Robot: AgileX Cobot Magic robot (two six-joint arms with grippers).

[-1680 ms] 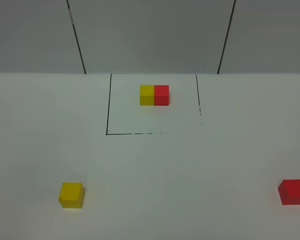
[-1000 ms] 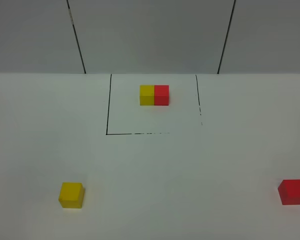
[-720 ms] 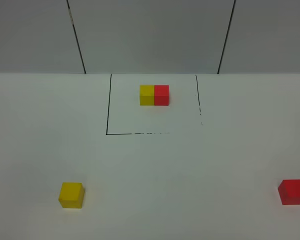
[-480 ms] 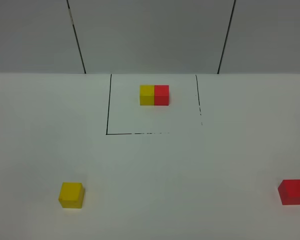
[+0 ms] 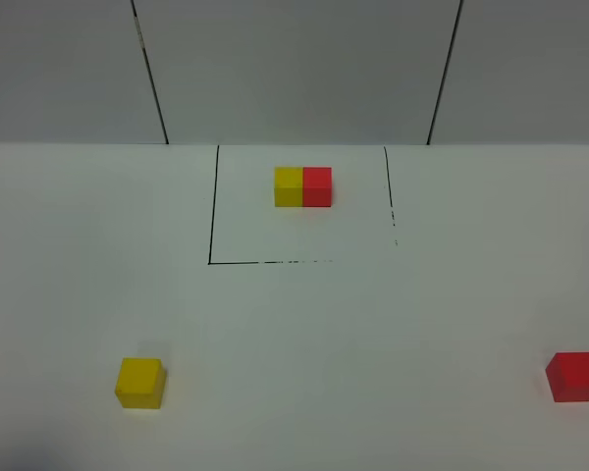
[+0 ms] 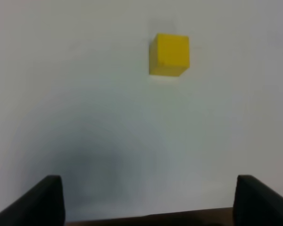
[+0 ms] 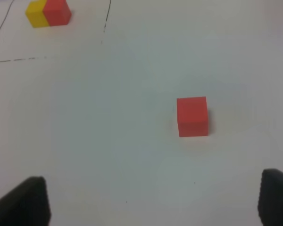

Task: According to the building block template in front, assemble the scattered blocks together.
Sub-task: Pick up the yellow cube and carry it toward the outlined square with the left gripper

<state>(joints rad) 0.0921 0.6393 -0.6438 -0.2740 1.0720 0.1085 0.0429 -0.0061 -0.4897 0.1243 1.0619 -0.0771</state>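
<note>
Neither arm shows in the high view. In each wrist view only 2 dark finger tips show, cut off at the frame corners. The left wrist pic is soft, w/ a vague shadow on the table (image 5: 294,334) and a brown strip at the frame edge that can't be made out. The black outline (image 5: 212,226) is broken: its near side fades to dashes and its right side thins out.

The template (image 5: 302,186) is a yellow cube and a red cube joined flush, yellow on the left, at the far side inside the outline. The loose yellow cube (image 5: 139,383) is plain and matte, near-left on the table. The loose red cube (image 5: 574,377) matches it, near-right, close to the frame edge. The 2 are well apart.

Left gripper (image 6: 148,197): fingers (image 6: 42,202) spread wide, nothing between them. The yellow cube sits well ahead of the tips, roughly on the centre line.

Right gripper (image 7: 154,193): fingers (image 7: 30,202) also wide apart, holding nothing. The red cube lies ahead of the tips, nearer 1 finger.
</note>
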